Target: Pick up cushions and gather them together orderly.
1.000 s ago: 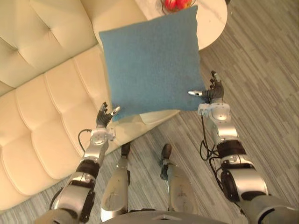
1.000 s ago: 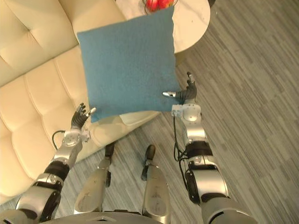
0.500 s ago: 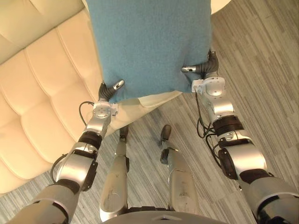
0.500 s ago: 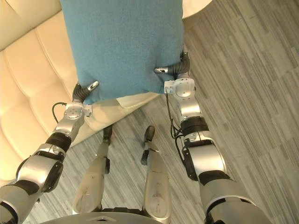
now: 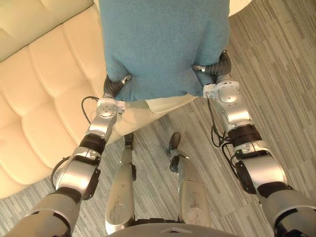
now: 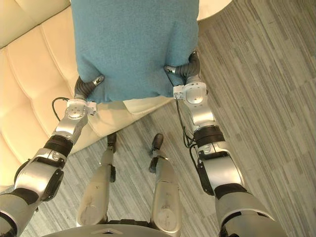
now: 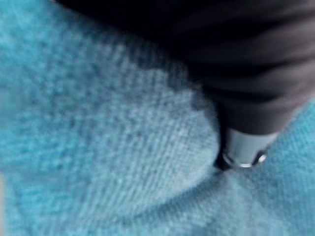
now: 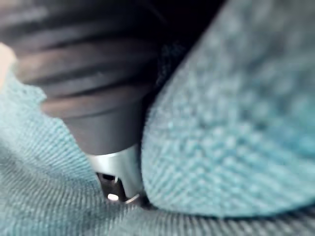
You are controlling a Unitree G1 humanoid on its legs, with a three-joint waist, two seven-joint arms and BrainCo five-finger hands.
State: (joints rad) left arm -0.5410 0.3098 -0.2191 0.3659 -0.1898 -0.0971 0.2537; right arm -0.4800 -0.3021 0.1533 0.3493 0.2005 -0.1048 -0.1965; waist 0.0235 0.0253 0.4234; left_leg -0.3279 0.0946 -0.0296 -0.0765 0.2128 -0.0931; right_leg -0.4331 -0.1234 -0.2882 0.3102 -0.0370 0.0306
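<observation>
A square blue cushion (image 5: 163, 44) is held up in front of me over the edge of the cream sofa (image 5: 39, 98). My left hand (image 5: 115, 87) pinches its lower left corner, thumb on the front face, fingers behind the cloth. My right hand (image 5: 217, 67) grips the lower right corner the same way. In the left wrist view the blue fabric (image 7: 108, 147) bulges against a finger (image 7: 243, 150). The right wrist view shows the cushion (image 8: 236, 128) folded around a finger (image 8: 118, 172).
The tufted cream sofa runs along the left side. A round white table (image 5: 239, 5) stands at the top right, behind the cushion. Grey striped carpet (image 5: 276, 74) covers the floor to the right and below.
Both hands went from spread open beside the cushion's lower corners to curled round them. The camera has tipped down, so the cushion now reaches the top edge.
</observation>
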